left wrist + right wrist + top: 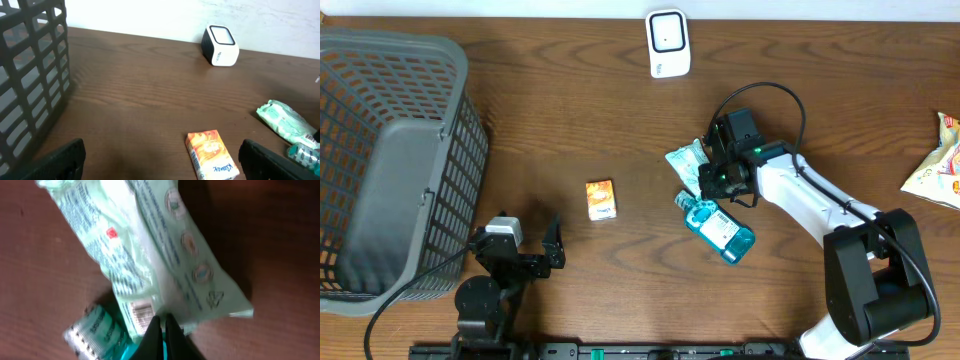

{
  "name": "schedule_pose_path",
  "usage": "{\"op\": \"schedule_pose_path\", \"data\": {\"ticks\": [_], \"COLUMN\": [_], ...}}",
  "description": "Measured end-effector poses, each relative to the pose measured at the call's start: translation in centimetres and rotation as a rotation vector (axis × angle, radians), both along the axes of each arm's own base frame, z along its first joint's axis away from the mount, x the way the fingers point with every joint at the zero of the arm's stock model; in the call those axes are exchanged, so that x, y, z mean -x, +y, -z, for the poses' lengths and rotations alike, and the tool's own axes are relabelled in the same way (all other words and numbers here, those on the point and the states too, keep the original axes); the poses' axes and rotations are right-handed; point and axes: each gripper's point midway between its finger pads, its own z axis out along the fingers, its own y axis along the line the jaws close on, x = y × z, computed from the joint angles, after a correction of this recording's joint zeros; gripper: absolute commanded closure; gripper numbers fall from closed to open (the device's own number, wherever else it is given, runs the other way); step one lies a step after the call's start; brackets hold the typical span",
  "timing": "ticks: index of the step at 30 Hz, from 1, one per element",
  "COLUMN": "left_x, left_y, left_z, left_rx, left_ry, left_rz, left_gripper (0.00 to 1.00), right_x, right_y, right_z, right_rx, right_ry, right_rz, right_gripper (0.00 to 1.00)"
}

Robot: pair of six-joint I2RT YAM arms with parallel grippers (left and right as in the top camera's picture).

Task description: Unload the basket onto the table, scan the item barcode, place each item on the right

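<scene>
The left hand hangs released beside the basket. Beyond it a box lies on the bench. To the right, a bottle lies just beside the pack. The right hand is clenched, its tips at the pack's edge. Farthest stands the scanner.

The table is dark brown wood grain, the lattice basket dark grey, the barcode scanner white with a black window. The wipes pack is pale mint green with darker green print, a red mark and a black-and-white barcode; beside it, the mouthwash bottle is teal with a white label. Left of the pack, the small carton is orange.
</scene>
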Motion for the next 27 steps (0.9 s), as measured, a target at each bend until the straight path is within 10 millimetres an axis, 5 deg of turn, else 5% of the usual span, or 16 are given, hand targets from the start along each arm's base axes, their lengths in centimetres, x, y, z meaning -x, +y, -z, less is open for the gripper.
{"op": "schedule_pose_path", "data": {"ticks": [11,21,27], "left_x": [0.0,0.0,0.0], "left_y": [0.0,0.0,0.0], "left_z": [0.0,0.0,0.0], "left_rx": [0.0,0.0,0.0], "left_ry": [0.0,0.0,0.0], "left_rz": [0.0,0.0,0.0], "left_gripper": [0.02,0.02,0.02], "right_x": [-0.5,-1.3,-1.1], "right_y": [0.7,1.1,1.0], "right_z": [-3.0,-3.1,-0.6], "right_rx": [-0.016,-0.032,-0.018], "right_ry": [0.028,-0.007,0.024], "right_rz": [-0.015,-0.016,-0.014], "right_gripper": [0.99,0.99,0.99]}}
